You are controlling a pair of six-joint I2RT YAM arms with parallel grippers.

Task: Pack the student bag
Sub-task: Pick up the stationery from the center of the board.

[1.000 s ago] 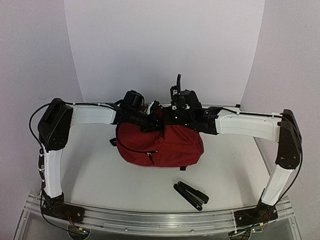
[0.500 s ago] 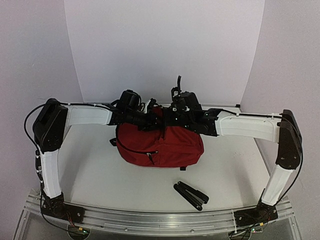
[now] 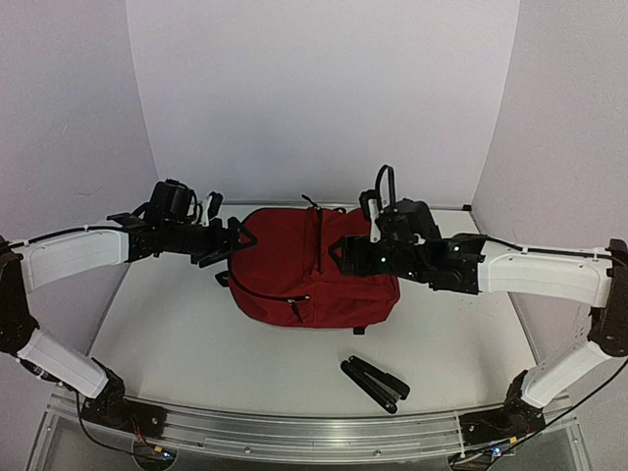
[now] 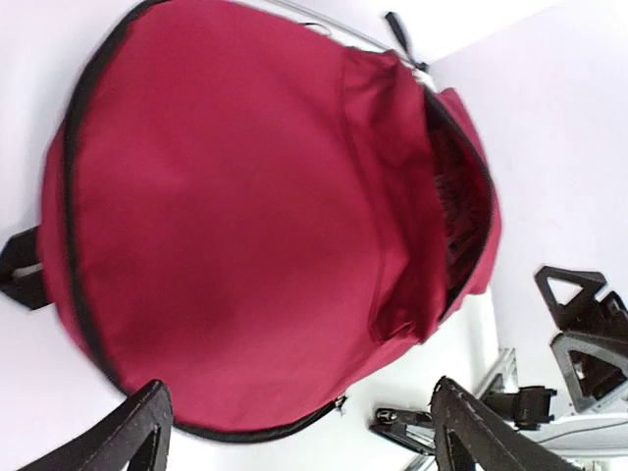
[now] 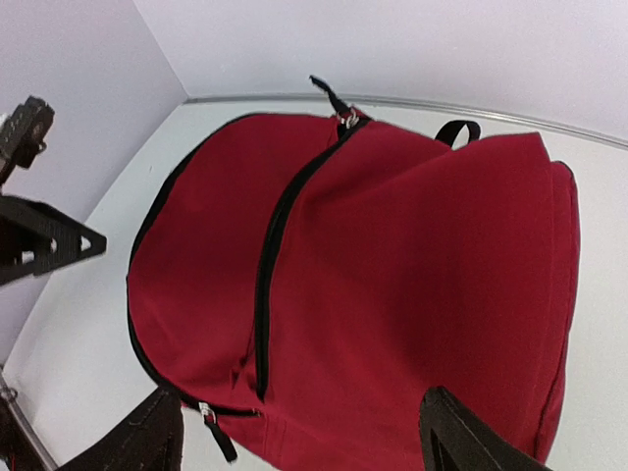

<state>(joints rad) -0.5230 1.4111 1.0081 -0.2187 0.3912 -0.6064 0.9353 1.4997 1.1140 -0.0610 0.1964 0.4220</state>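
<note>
We see the student bag [image 3: 314,265] lying down near the middle of the table [image 3: 167,343], a little toward the back wall. The left gripper [image 3: 234,241] hovers just beside the left end of the bag. The right gripper [image 3: 339,257] hangs over the right half of the bag, well above the fabric, not touching it.

Both grippers stand wide. In the left wrist view the two fingers [image 4: 137,437] are far apart at the bottom of the picture, with nothing between them, and the bag lies beyond them. In the right wrist view the fingers [image 5: 461,432] are spread in the same way and hold nothing.

From the left wrist we see that one compartment [image 4: 456,206] of the bag gapes open. Its inside is dark, and we cannot tell what is in it. From the right wrist we see a black zipper [image 5: 275,245] running across the red fabric, with a pull [image 5: 345,118] at its far end and a black loop [image 5: 459,128] near it.

In front of the bag, well apart from it and more toward the right arm, a black folded tool [image 3: 375,383] lies on the table. Neither gripper is near it.
</note>
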